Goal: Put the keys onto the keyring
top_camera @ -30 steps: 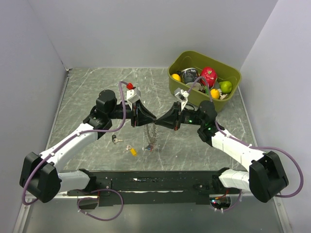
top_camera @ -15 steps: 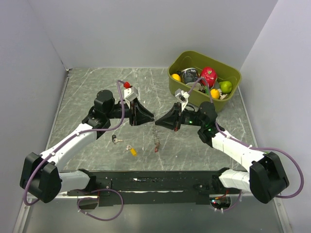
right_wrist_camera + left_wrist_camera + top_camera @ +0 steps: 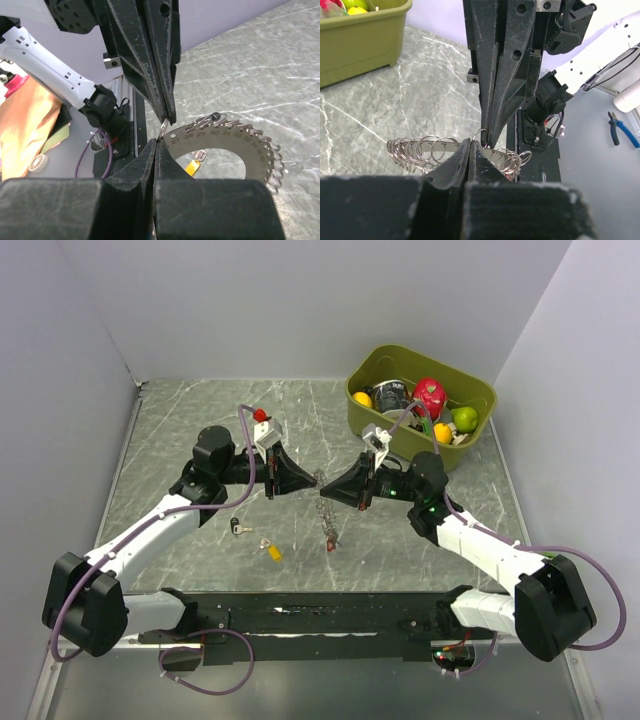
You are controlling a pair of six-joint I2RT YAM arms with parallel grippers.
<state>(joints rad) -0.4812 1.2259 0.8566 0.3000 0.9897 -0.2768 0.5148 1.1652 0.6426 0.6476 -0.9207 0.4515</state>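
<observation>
A grey-green marbled counter (image 3: pixel 180 430) is enclosed on three sides by plain pale walls: back wall (image 3: pixel 300 310), left wall (image 3: pixel 50 440), right wall (image 3: pixel 585 420). An olive bin (image 3: pixel 362 420) is set in the far right corner. Soft, even light is cast throughout.

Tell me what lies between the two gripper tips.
The keyring. In both wrist views the left gripper and right gripper meet tip to tip, each shut on it.
</observation>
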